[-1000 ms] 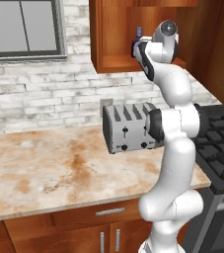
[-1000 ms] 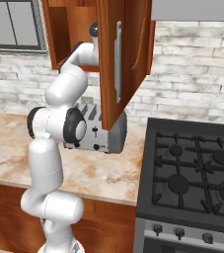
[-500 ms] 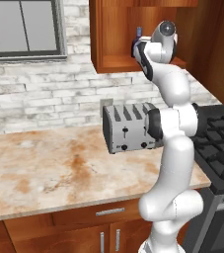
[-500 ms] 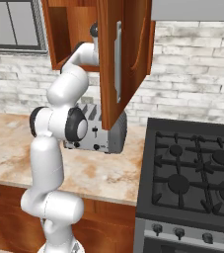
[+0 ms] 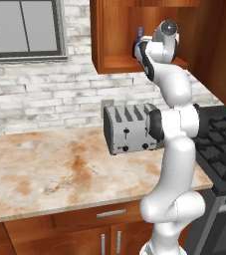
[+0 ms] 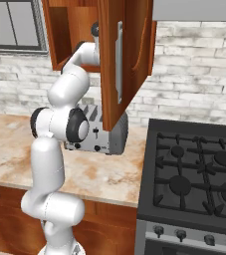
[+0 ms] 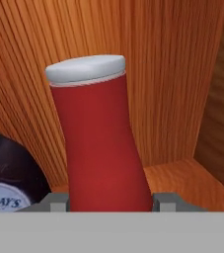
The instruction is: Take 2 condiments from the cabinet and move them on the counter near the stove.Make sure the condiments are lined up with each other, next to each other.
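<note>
With the gripper point(image 7: 108, 201) low in the hand view, its grey fingertips point(image 7: 58, 201) sit right against both sides of the red bottle point(image 7: 101, 143), so the jaws look narrowed onto its base; this is the first pick. Beyond, at lower left, the dark bottle point(image 7: 7, 173) stands just beside it inside the cabinet point(image 7: 182, 74). Next comes a straight lift and withdrawal toward the counter point(image 6: 114, 172) beside the stove point(image 6: 194, 174).
</note>
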Controlling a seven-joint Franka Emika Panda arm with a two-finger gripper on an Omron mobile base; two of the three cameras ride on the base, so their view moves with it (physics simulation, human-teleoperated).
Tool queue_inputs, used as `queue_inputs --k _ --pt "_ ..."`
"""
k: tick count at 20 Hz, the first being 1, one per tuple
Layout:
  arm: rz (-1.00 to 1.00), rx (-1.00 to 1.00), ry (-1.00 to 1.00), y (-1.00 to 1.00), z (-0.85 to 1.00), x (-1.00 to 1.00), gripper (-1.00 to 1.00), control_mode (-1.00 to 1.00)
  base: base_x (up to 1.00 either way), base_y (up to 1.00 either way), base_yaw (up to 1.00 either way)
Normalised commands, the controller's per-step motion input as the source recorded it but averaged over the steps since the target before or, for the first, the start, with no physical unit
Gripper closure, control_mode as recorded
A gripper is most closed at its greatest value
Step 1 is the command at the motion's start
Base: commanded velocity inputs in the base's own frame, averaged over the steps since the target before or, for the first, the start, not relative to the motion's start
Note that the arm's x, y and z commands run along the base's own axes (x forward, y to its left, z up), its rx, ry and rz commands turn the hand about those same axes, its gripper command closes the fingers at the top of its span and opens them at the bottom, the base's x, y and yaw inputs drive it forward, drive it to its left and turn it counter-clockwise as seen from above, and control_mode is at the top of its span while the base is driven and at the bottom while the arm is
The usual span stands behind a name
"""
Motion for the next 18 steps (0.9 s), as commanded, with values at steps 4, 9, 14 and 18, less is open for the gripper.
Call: queue_inputs --k 4,9,14,18 --pt "0.0 0.0 -0.02 0.0 0.0 -0.39 1.0 -1.0 0.0 0.0 0.0" --pt "0.0 0.0 -0.09 0.0 0.0 -0.99 1.0 -1.0 0.0 0.0 0.0" --pt "0.07 0.0 -0.1 0.12 0.0 -1.0 1.0 -1.0 0.0 0.0 0.0" --pt "0.18 0.0 -0.02 0.41 0.0 -1.0 1.0 -1.0 0.0 0.0 0.0"
